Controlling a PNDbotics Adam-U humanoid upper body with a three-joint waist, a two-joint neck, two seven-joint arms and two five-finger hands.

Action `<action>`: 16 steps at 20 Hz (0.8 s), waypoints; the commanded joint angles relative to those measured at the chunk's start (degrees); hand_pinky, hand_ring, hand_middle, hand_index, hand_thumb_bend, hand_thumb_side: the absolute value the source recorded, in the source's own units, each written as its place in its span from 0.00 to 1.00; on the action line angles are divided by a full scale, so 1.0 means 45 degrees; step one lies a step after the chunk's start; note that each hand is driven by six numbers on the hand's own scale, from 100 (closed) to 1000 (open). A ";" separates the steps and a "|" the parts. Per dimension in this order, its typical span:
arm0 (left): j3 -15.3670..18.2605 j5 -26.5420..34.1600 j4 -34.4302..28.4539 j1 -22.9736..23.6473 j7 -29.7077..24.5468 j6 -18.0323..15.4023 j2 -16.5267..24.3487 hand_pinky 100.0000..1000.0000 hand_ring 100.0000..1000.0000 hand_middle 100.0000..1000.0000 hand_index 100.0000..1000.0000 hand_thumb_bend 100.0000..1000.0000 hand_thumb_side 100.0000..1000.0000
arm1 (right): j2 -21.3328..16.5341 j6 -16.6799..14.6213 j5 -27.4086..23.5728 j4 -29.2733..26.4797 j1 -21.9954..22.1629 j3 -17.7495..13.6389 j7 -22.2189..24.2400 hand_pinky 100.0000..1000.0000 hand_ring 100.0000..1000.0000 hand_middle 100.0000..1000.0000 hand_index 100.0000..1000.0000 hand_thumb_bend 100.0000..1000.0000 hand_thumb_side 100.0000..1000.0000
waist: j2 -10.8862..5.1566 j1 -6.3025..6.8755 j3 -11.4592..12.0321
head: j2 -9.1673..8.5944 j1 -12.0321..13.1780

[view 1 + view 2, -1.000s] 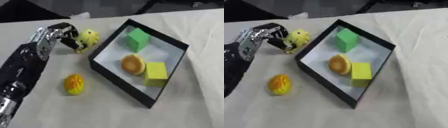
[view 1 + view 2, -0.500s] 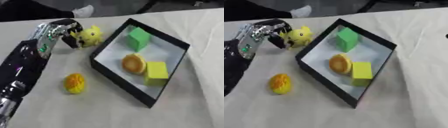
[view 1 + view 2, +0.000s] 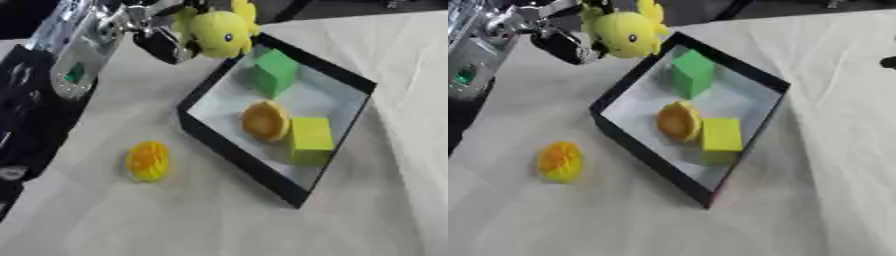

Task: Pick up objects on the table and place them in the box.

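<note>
The robot's left hand [image 3: 149,30] is clasping a yellow plush chick toy [image 3: 217,31], its fingers curling round the toy's side — holding it above the desk [image 3: 385,65], just over the far left corner of the black-walled, white-floored box [image 3: 229,148]. Inside the box a green cube [image 3: 275,71] is sitting near the far corner, with a round golden pastry [image 3: 264,120] and a yellow-green block [image 3: 310,139] touching each other nearer the middle. An orange-and-yellow rounded toy [image 3: 149,160] is lying on the desk near the left edge — apart from the box.
</note>
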 commanded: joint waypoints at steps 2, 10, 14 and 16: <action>-0.0629 0.1041 -0.1726 -0.0394 -0.0767 -0.0102 0.0478 0.69 0.64 0.56 0.59 0.14 0.00 | -0.0482 -0.0035 -0.0039 -0.0163 -0.0011 -0.0179 -0.0081 0.87 0.65 0.74 0.86 0.00 0.51 | -0.0623 0.0046 0.0065 | 0.0075 -0.0174; -0.1565 0.2715 -0.2953 -0.0092 -0.1983 0.0184 0.0488 0.67 0.61 0.55 0.56 0.06 0.00 | -0.0509 -0.0016 -0.0009 -0.0185 0.0078 -0.0197 -0.0139 0.87 0.65 0.74 0.86 0.00 0.51 | -0.0726 0.0102 0.0131 | 0.0119 -0.0419; -0.1744 0.2802 -0.2863 0.0192 -0.1774 0.0231 0.0350 0.68 0.61 0.55 0.56 0.03 0.00 | -0.0479 0.0005 0.0023 -0.0174 0.0120 -0.0183 -0.0115 0.87 0.65 0.74 0.86 0.00 0.51 | -0.0714 0.0115 0.0131 | 0.0086 -0.0463; -0.1837 0.2851 -0.2707 0.0287 -0.1659 0.0226 0.0297 0.67 0.61 0.55 0.56 0.03 0.00 | -0.0466 0.0019 0.0043 -0.0166 0.0142 -0.0172 -0.0092 0.87 0.65 0.74 0.86 0.00 0.51 | -0.0707 0.0133 0.0133 | 0.0087 -0.0491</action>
